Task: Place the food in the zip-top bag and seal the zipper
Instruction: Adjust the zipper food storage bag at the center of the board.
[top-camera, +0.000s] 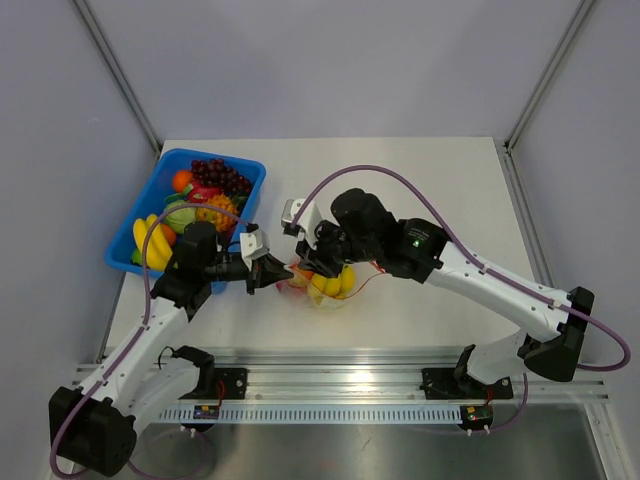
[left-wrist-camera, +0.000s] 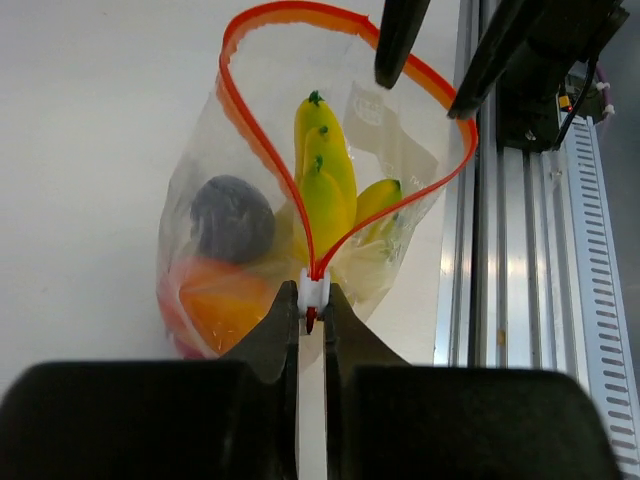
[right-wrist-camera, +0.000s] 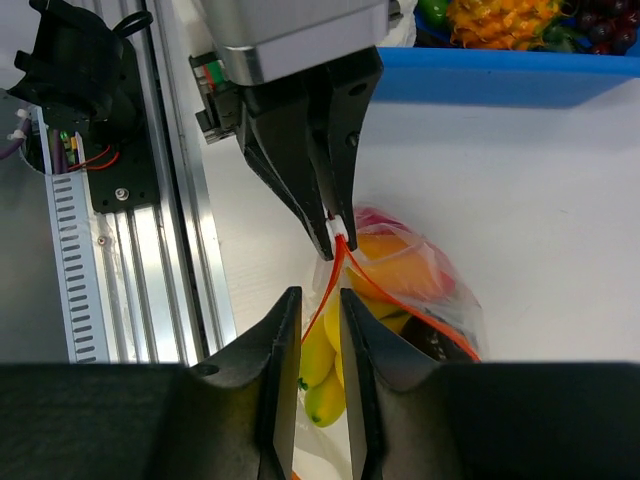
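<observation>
We see the bag lying on the white counter between the 2 arms. It sits just right of the blue tray and near the metal rail along the counter's near edge. The bag's mouth gapes. In the left wrist view the zipper forms a wide red-orange loop, and its 2 sides meet only at the end nearest that camera, where a small white slider sits.

The left claw is pressed together on that end of the zipper, pinching the strip at the slider. The right wrist view shows the same pinch from the opposite side.

The right claw is at the other part of the mouth. Its 2 fingers stand a little apart with a narrow gap showing, and 1 side of the zipper runs down into that gap. In the left wrist view, 1 fingertip hangs over the opening and the other sits at the outer side of the strip. We cannot tell whether either finger touches the strip.

Inside the bag we see a bunch of yellow bananas with green tips pointing toward the mouth. Beside them are a dark round piece and an orange piece, with a red piece at the bag's bottom. Other toy fruit fills the tray.
</observation>
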